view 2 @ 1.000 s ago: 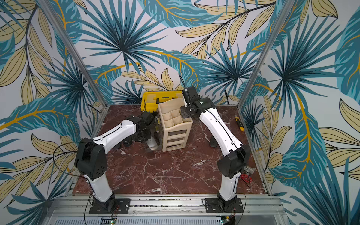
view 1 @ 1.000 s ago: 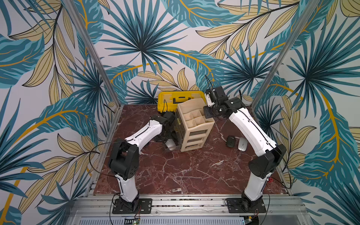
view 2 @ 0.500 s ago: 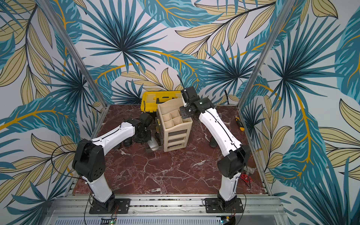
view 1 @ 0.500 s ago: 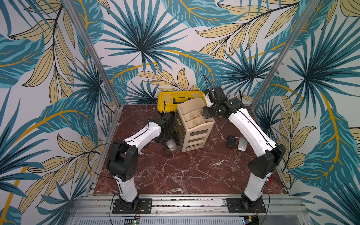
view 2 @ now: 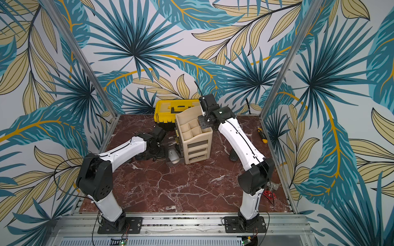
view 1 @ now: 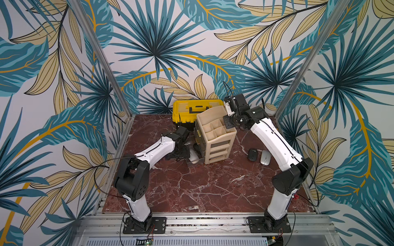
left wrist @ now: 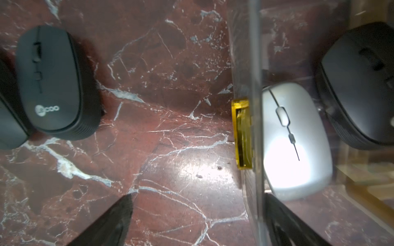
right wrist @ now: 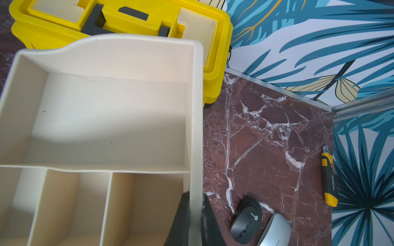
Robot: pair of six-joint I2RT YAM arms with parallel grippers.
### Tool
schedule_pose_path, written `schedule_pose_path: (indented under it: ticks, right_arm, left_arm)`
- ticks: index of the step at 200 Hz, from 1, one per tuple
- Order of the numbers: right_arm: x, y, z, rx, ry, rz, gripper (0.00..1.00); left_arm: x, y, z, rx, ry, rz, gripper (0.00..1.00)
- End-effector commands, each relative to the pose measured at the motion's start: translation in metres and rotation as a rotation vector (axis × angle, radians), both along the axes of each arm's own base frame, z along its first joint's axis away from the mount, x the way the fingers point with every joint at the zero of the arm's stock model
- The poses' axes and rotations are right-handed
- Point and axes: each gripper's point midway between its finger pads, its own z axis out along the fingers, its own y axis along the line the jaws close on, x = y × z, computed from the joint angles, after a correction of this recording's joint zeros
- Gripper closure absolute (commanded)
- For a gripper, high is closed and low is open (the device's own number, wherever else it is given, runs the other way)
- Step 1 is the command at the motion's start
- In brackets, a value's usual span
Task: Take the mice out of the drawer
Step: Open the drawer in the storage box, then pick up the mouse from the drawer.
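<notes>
The clear drawer [left wrist: 254, 64] with a yellow handle [left wrist: 243, 134] stands pulled out from the base of the beige organizer [view 1: 215, 136]. Inside it lie a silver mouse [left wrist: 296, 140] [view 1: 193, 157] and a black mouse [left wrist: 362, 85]. Another black mouse [left wrist: 53, 83] rests on the table outside it. My left gripper [left wrist: 199, 196] is open, its fingers either side of the drawer's front wall, holding nothing. My right gripper [right wrist: 195, 202] is shut on the organizer's side wall [right wrist: 197, 127]. A black mouse [right wrist: 247, 223] [view 1: 252, 153] and a silver mouse [right wrist: 275, 232] [view 1: 265, 157] lie on the table to the organizer's right.
A yellow toolbox [view 1: 198, 110] stands behind the organizer against the back wall. A yellow-and-black utility knife [view 2: 261, 135] [right wrist: 329, 176] lies by the right wall. The marble table [view 1: 202, 187] stretches in front of the organizer.
My left gripper has opened and let go of the drawer front. The right gripper keeps its hold on the organizer wall.
</notes>
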Motion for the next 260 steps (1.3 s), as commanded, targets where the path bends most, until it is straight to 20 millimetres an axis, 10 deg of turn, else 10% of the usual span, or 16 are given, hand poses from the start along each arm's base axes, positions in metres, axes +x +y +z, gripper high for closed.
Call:
schedule_pose_path:
  ticks: [1, 32, 72, 168, 260]
  right_arm:
    - [0.02, -0.021, 0.031, -0.058, -0.149, -0.084, 1.0]
    - [0.02, -0.021, 0.03, -0.057, -0.145, -0.082, 1.0]
    - [0.019, -0.02, 0.03, -0.055, -0.14, -0.077, 1.0]
    - [0.018, -0.017, 0.024, -0.064, -0.128, -0.063, 1.0]
    - [0.018, -0.017, 0.024, -0.067, -0.13, -0.058, 1.0]
  left_arm:
    - [-0.002, 0.007, 0.041, -0.013, -0.09, -0.013, 0.0]
    - [0.009, -0.025, 0.062, -0.174, -0.112, -0.071, 0.0]
    - [0.028, -0.045, 0.063, -0.244, -0.127, -0.061, 0.41]
    - [0.049, -0.107, 0.032, -0.443, -0.06, -0.049, 0.39]
    - [0.03, -0.099, -0.017, -0.355, 0.085, 0.076, 0.32]
